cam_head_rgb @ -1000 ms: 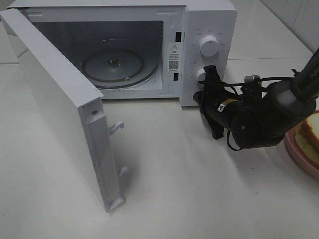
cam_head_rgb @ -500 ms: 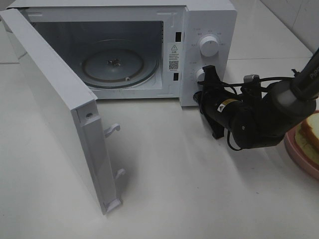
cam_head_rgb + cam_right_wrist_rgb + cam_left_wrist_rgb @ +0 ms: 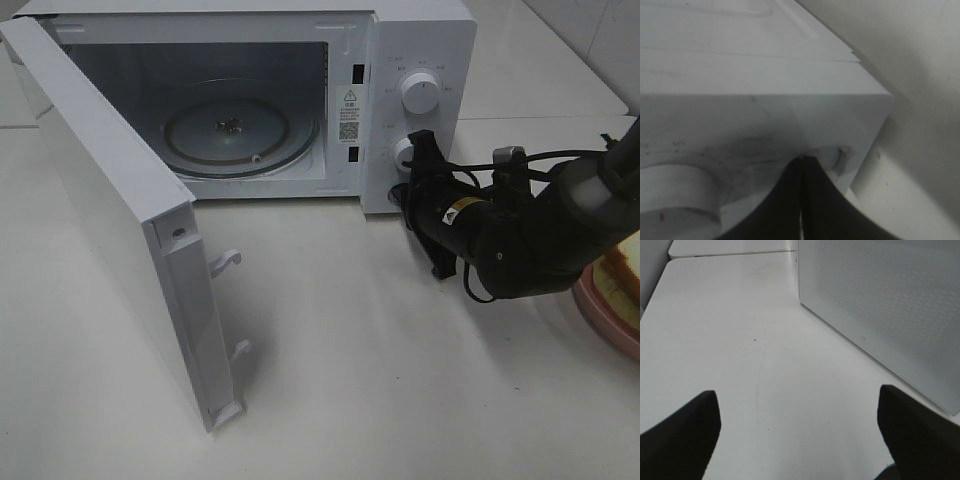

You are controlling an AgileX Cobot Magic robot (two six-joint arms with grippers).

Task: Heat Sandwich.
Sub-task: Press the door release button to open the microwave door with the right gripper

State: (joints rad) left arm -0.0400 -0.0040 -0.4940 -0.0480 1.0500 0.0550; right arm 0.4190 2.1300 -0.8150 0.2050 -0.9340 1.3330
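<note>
In the high view, the microwave (image 3: 450, 60) stands with its door (image 3: 110, 200) swung wide open and the glass turntable (image 3: 235, 130) bare inside. My right pincer (image 3: 405, 192) sits against the microwave's control panel, just beside the lower knob (image 3: 402, 152) and below the upper knob (image 3: 419, 92). The sandwich (image 3: 625, 260) lies on the pink plate (image 3: 600, 310), well off to the right of the microwave and partly hidden behind my right arm. I judge the door-opening step done and loading not yet begun. In the left wrist view, my left pincer (image 3: 800, 440) hangs wide open and empty over the tabletop (image 3: 740, 340), near the outer face of the microwave's door (image 3: 880, 315). In the right wrist view, the right pincer (image 3: 801, 172) is closed on nothing, its tips pressed together right at the microwave's front (image 3: 765, 75), with a round knob (image 3: 675, 200) close by; whether the tips touch the panel I cannot tell. Next, I reckon I should back the right pincer off the microwave, spread it, and reach for the plate, then carry the sandwich across to the turntable without clipping the microwave's frame.
</note>
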